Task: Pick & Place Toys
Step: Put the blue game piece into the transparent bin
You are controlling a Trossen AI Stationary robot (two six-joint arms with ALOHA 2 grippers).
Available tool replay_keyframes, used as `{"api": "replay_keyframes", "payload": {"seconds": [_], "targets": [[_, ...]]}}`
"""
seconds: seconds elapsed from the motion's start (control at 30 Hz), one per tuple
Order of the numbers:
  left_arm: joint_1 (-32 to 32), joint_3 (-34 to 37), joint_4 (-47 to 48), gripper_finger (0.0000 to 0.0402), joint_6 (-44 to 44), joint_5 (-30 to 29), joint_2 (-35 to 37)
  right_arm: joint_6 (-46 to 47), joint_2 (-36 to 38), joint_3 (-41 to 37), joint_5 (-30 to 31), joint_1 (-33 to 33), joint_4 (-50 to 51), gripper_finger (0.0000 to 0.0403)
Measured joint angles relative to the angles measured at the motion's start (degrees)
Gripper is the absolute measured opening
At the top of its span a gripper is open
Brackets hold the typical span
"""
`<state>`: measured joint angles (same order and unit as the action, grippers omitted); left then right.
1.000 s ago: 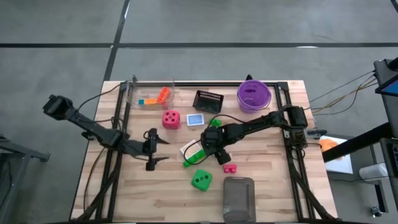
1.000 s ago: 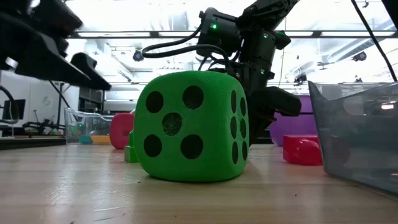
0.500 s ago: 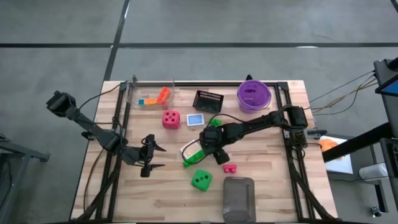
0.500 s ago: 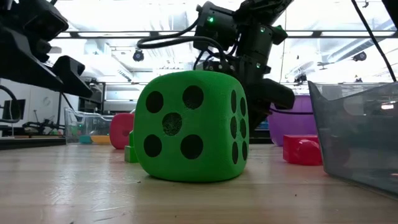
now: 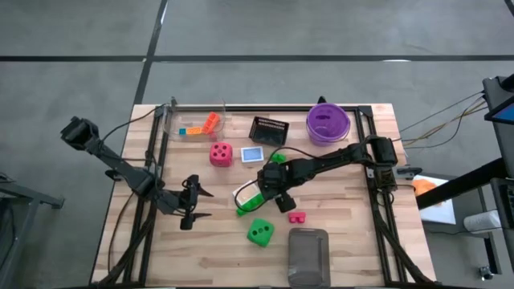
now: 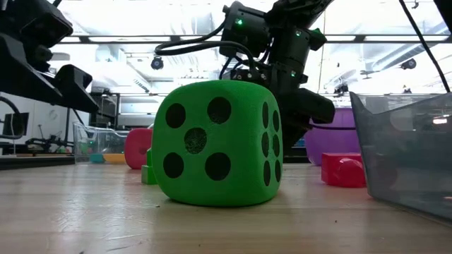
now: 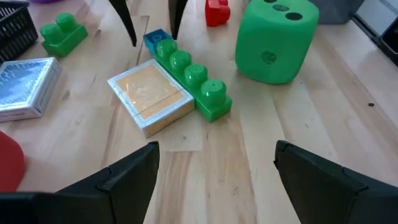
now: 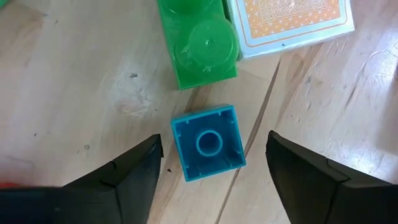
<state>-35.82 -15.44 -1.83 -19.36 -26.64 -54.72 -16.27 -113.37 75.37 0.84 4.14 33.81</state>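
Green plastic: a long four-stud brick lies on the wooden table near its middle, and serves as the reference below.

- Orange-backed card: flat, pressed against one long side of the long brick.
- Small blue brick: hollow side up, just off one end of the long brick, a narrow gap between them.
- Right gripper: directly above the blue brick, fingers spread wide on either side of it, touching nothing, holding nothing.
- Left gripper: well to the left of the long brick in the high view, fingers wide apart, empty, pointed toward the brick and card.
- Green die: near the long brick, toward the table's front edge; it fills the low view.
- Small red brick: on the right-arm side of the long brick, beside the green die.
- Small green two-stud brick and blue-backed card: beyond the long brick, toward the table's back.
- Red die: just beside the blue-backed card, on the left-arm side.
- Black mesh basket and purple bowl: along the back edge.
- Clear bin: back left corner, holding an orange brick.
- Grey translucent container: front edge, past the green die.
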Motion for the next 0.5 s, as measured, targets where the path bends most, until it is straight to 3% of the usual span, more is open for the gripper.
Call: {"api": "replay_keyframes", "payload": {"seconds": [0.37,0.5], "targets": [[-0.67,0.02,-0.01,0.0316,-1.72,-0.85,0.0,0.43,-2.01,0.02,-0.22,-0.02,-0.78,0.0136],[-0.77,0.02,-0.21,0.0316,-1.72,-1.33,0.0,1.58,-1.73,0.01,0.14,-0.02,-1.15,0.013]]}}
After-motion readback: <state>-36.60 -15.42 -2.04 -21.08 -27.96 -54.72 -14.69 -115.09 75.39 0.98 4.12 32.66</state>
